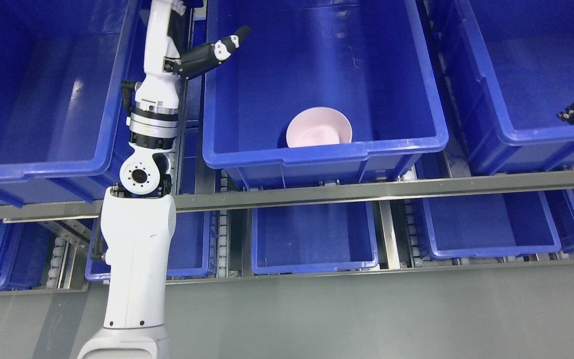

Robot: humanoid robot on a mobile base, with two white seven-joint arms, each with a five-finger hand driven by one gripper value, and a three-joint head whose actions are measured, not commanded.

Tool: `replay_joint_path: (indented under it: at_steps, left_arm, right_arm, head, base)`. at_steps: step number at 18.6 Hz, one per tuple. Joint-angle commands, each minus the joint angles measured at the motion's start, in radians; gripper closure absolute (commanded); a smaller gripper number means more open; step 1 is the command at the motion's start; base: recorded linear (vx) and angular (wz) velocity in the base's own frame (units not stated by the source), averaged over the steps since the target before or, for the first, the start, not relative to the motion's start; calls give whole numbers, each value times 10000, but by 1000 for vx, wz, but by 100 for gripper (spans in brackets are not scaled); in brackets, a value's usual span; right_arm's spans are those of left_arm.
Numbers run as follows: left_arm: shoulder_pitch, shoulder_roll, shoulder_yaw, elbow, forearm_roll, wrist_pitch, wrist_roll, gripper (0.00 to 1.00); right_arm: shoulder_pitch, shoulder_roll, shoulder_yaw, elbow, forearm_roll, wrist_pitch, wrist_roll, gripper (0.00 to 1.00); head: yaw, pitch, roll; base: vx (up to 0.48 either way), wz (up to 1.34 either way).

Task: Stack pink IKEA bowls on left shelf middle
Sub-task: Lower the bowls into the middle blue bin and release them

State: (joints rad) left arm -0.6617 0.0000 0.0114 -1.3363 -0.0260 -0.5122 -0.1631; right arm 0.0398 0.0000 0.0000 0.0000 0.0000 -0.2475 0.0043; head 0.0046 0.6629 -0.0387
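Pink round plastic bowl (319, 127) sits upright against the near wall of the middle blue plastic bin (327, 149); my left hand (202, 55), fingers relaxed and empty, hangs above the bin's far-left corner, well apart.

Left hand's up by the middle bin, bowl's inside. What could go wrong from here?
1. The left hand sits at the middle bin's left wall; moving toward the pink bowl could clip that rim.
2. The bowl rests against the bin's front wall, leaving little room for fingers on that side.
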Motion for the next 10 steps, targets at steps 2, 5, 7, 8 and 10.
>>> replay_joint_path:
  at_steps: [2, 5, 7, 8, 10]
  left_arm:
    - [757, 175, -328, -842, 1457, 658, 404, 0]
    - [819, 175, -512, -842, 1457, 658, 389, 0]
    - [804, 175, -574, -842, 1457, 673, 373, 0]
    - [804, 175, -590, -842, 1457, 674, 373, 0]
    - [804, 175, -590, -842, 1457, 674, 373, 0]
  right_arm:
    - [0, -175, -46, -175, -15, 5, -43, 0]
    - [0, -175, -46, -175, -15, 5, -43, 0]
    - [0, -175, -46, -175, -15, 5, -43, 0]
    - [0, -175, -46, -175, -15, 5, -43, 0]
    - [0, -175, -46, -175, -15, 5, -43, 0]
  head:
    - [0, 0, 0]
    - [0, 0, 0]
    - [0, 0, 0]
    - [0, 0, 0]
    - [0, 0, 0]
  base:
    - [-185, 5]
    - [-215, 109]
    - [-248, 132]
    - [-243, 115]
    - [-276, -53]
